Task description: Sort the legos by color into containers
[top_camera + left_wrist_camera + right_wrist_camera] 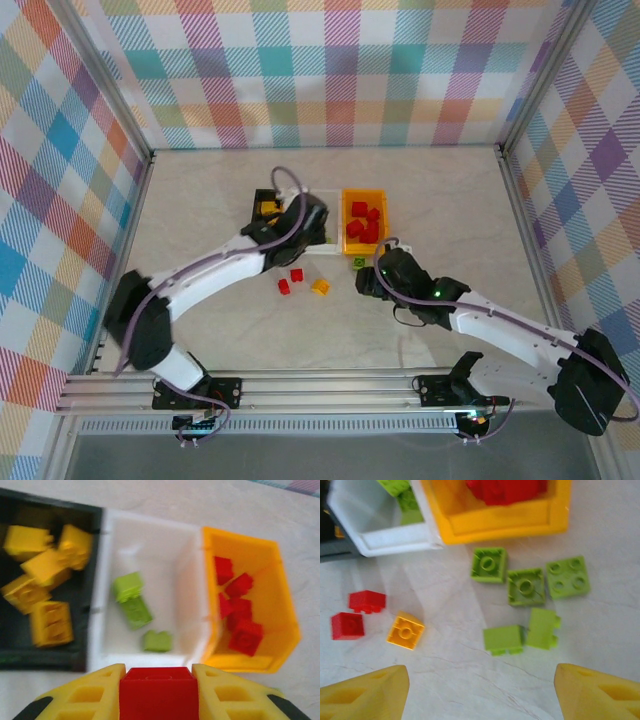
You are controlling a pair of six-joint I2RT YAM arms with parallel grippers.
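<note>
Right in front of the bins (150,527), left claw (157,680) is clamping a red brick (157,700), probably since the orange bin (280,615) is collecting reds. Right claw (480,690) is hanging wide open, holding nothing, above loose green bricks (525,586) on the table (600,630).

The right pincer (481,677) stands wide open, its yellow fingers (365,692) at the lower corners. On the bench (455,595), five lime green legos (525,586) lie just below the orange-yellow bin (500,522), which holds red legos (505,490). To the left sit two loose red bricks (366,601) and a yellow-orange lego (405,630). The white bin (385,537) holds what look like green pieces (402,500), blurred.
</note>
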